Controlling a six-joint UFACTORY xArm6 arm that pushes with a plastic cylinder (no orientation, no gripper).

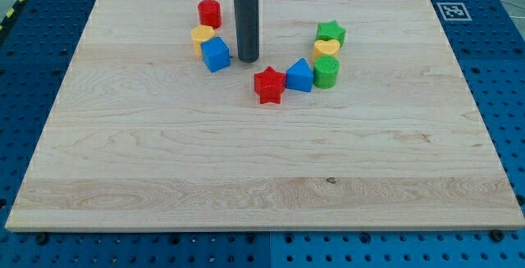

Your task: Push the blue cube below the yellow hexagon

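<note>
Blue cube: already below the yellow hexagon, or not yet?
Already below: the blue cube sits against the yellow hexagon, on its lower-right side toward the view's bottom. My tip stands just right of the cube, apparently apart.

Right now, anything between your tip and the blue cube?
Nothing: in the camera view only a narrow strip of bare board separates my tip from the blue cube at its left.
</note>
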